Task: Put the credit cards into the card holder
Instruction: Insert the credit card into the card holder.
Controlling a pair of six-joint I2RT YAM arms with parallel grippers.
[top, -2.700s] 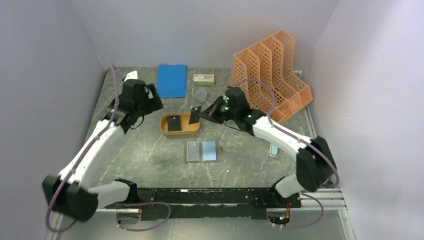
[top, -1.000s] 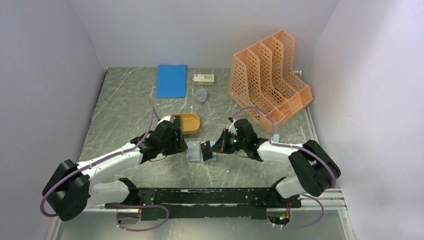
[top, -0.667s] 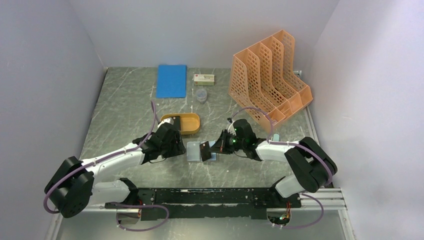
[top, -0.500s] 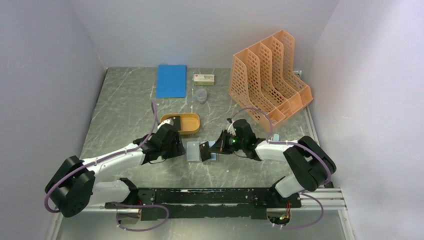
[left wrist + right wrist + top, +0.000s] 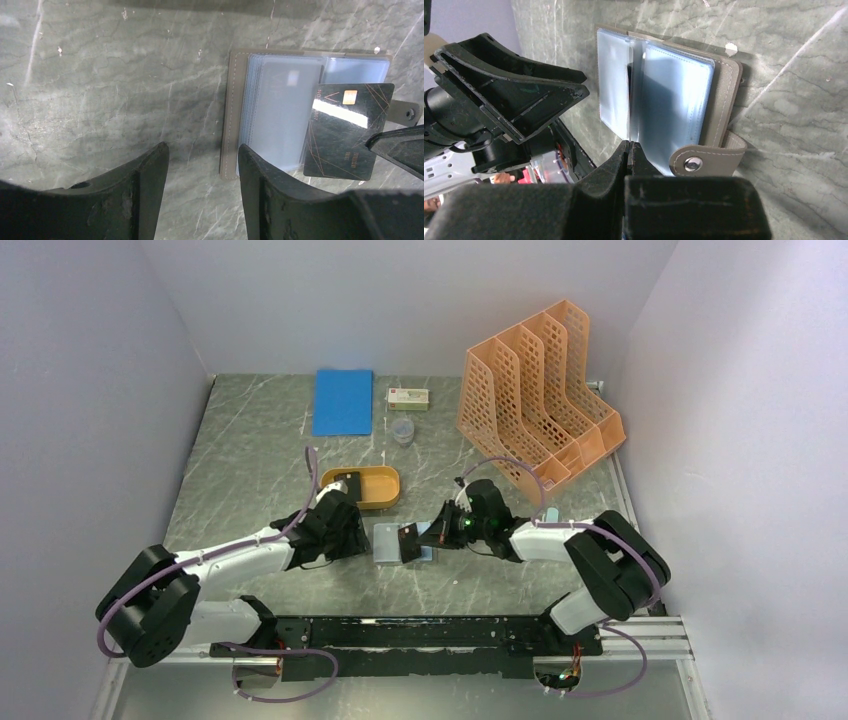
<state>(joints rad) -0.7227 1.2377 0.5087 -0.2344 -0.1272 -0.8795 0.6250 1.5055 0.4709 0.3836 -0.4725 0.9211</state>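
Card holder (image 5: 388,543) open flat on the grey marble table (image 5: 250,460), between the two grippers, clear plastic sleeves facing up, snap tab sticking out on the right gripper's side. Right gripper (image 5: 630,150) clamped tight on a black card (image 5: 345,132) with a gold chip. Card tilted over the holder's right half, leading edge down among the sleeves near the fold; in a pocket or not, impossible to tell. Left gripper (image 5: 202,152) with jaws apart, holding nothing, just beside the holder's left edge and not touching it. Behind the left arm, an orange tray (image 5: 380,487), left end partly covered, a flat black card-like item lying in that end. Farther back, a blue notebook (image 5: 342,401), a small box (image 5: 408,396) and a clear cup (image 5: 402,430). Orange file rack (image 5: 540,390) upright at the back right.
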